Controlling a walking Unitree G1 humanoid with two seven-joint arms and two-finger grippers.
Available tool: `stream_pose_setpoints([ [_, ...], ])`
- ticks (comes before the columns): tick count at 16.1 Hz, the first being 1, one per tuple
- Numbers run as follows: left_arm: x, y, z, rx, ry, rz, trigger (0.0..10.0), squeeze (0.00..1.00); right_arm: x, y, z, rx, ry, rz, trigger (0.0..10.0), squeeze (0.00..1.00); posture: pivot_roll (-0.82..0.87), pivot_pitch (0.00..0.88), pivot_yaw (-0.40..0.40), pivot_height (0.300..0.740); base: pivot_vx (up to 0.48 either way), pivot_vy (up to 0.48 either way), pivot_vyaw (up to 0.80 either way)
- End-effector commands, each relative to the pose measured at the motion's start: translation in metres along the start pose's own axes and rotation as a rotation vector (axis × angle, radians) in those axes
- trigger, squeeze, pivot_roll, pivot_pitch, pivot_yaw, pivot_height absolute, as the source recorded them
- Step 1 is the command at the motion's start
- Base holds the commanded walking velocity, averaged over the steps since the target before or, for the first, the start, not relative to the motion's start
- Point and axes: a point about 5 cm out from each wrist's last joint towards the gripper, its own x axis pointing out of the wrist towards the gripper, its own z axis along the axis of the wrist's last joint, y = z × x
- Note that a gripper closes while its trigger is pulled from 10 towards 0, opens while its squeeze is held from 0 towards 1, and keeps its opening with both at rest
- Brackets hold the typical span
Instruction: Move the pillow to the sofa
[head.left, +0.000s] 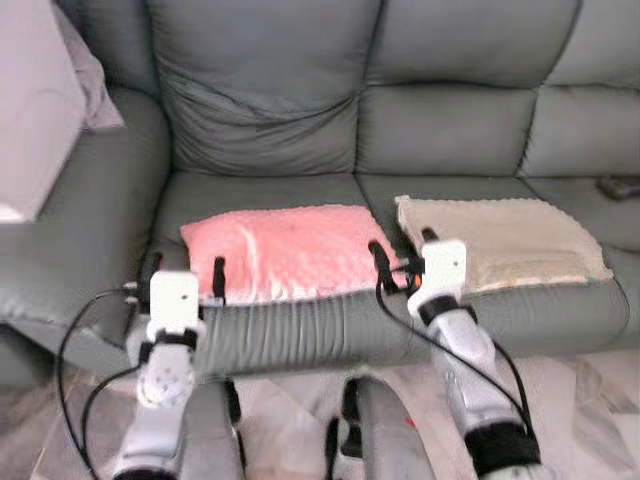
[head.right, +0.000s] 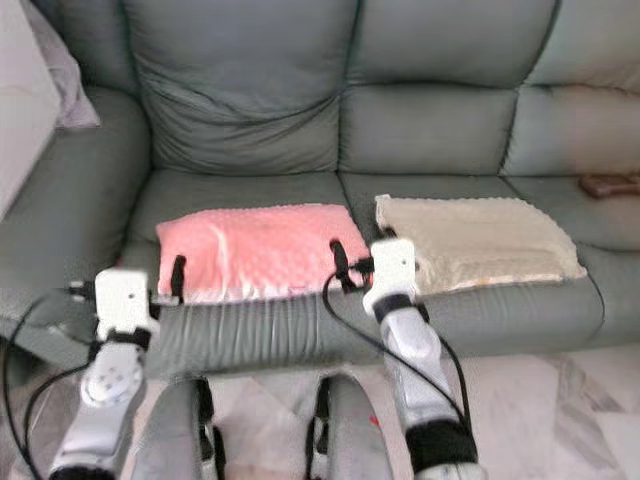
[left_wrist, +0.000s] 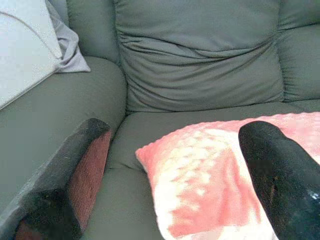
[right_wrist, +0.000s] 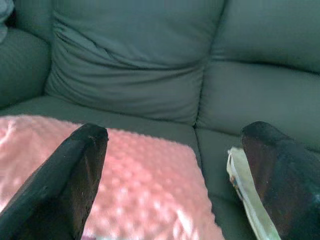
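Note:
A pink dimpled pillow (head.left: 285, 250) lies flat on the grey sofa's (head.left: 270, 100) seat cushion, near its front edge. My left gripper (head.left: 187, 272) is open at the pillow's near left corner; in the left wrist view that pillow corner (left_wrist: 210, 175) lies between the spread fingers (left_wrist: 75, 165), apart from them. My right gripper (head.left: 405, 255) is open at the pillow's near right corner, one finger (head.left: 380, 262) over the pink edge. The right wrist view has the pink pillow (right_wrist: 145, 175) between the wide fingers.
A cream pillow (head.left: 495, 240) lies on the seat just right of the pink one. A white box-like object (head.left: 30, 100) and grey cloth (head.left: 95, 90) rest on the left armrest. A small dark object (head.left: 620, 187) sits far right. Marble floor (head.left: 580, 400) lies below.

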Motion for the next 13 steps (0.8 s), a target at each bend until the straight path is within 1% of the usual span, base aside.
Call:
stream_pose_setpoints([
  [1,0.008,-0.004,0.006,-0.009,-0.011,-0.008,10.0,0.00,-0.001,-0.008,0.001,0.002,0.005,-0.026,10.0,0.00,0.00,0.000,-0.092,0.708,0.000,0.000,0.00],
  [2,0.013,-0.006,0.008,-0.021,-0.013,-0.010,10.0,0.00,0.000,-0.012,0.002,-0.004,0.003,-0.034,10.0,0.00,-0.01,0.000,-0.093,0.723,0.000,0.000,0.00],
  [4,0.014,-0.009,0.009,-0.025,-0.012,-0.015,10.0,0.00,-0.001,-0.015,0.002,-0.005,0.003,-0.042,10.0,0.00,-0.01,0.000,-0.093,0.740,0.000,0.000,0.00],
  [8,0.017,-0.015,0.011,-0.047,-0.015,-0.027,10.0,0.00,0.001,-0.016,0.003,-0.016,0.002,-0.045,10.0,0.00,-0.02,0.000,-0.090,0.740,0.000,0.000,0.00],
  [13,0.024,-0.013,0.018,-0.083,-0.017,0.011,10.0,0.00,0.004,-0.016,0.004,-0.031,0.003,-0.044,10.0,0.00,-0.01,0.001,-0.090,0.740,0.000,0.000,0.00],
])
